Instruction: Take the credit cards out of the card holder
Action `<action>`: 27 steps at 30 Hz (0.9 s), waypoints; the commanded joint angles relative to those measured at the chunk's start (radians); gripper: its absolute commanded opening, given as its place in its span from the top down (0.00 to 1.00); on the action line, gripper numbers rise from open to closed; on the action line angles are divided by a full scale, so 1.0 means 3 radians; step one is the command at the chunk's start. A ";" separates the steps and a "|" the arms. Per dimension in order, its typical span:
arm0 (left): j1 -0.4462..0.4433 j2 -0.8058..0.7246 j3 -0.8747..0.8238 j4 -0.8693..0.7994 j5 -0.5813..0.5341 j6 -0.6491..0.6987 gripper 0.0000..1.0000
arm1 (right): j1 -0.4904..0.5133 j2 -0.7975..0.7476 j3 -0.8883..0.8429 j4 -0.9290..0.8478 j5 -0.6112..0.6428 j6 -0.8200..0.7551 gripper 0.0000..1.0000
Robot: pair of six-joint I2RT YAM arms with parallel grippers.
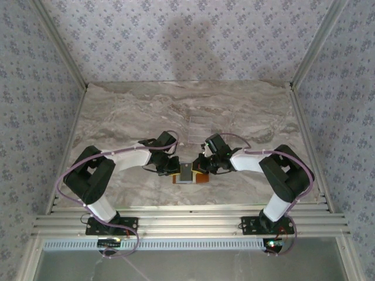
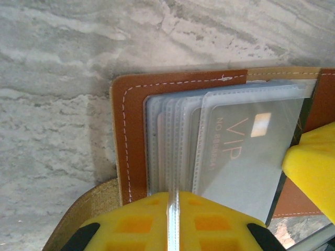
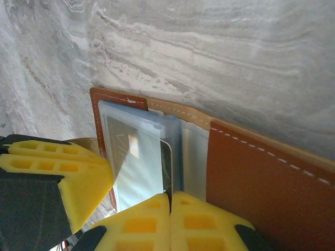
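Bottom centre, the left gripper (image 2: 173, 204) pinches a clear sleeve (image 2: 172, 151) of the card holder (image 2: 131, 136), fingers nearly touching. The right gripper (image 3: 170, 204) is pressed fully together at the sleeves' edge; what it holds, I cannot tell.

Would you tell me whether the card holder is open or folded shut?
Open: the card holder lies spread flat, its clear sleeves fanned out, a silvery VIP card showing through one.

**Finding: enclosed robot test cell, laboratory type**

Grey-blue floral-patterned wall panels (image 1: 187, 41) close in three sides of a grey marble-look tabletop (image 1: 117, 117). Ribbed aluminium rails (image 1: 187, 224) run along the near edge. Two black-and-white robot arms, left (image 1: 96, 175) and right (image 1: 281, 172), are bolted there on black base plates (image 1: 111, 224). Exposed purple cables (image 1: 60, 178) loop along each arm.
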 commanded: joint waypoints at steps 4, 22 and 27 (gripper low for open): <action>-0.0020 0.0172 -0.0066 -0.0184 -0.0090 0.0031 0.88 | -0.0095 -0.0142 -0.0116 -0.0198 0.0123 -0.0012 0.96; -0.0037 -0.0076 0.0069 -0.0076 0.0042 0.0032 0.77 | -0.0037 0.0003 0.0013 -0.0168 -0.0075 -0.0065 0.95; -0.0056 -0.0055 0.0080 -0.0017 0.0098 0.0043 0.73 | -0.0024 0.0034 0.0029 -0.0183 -0.0077 -0.0079 0.94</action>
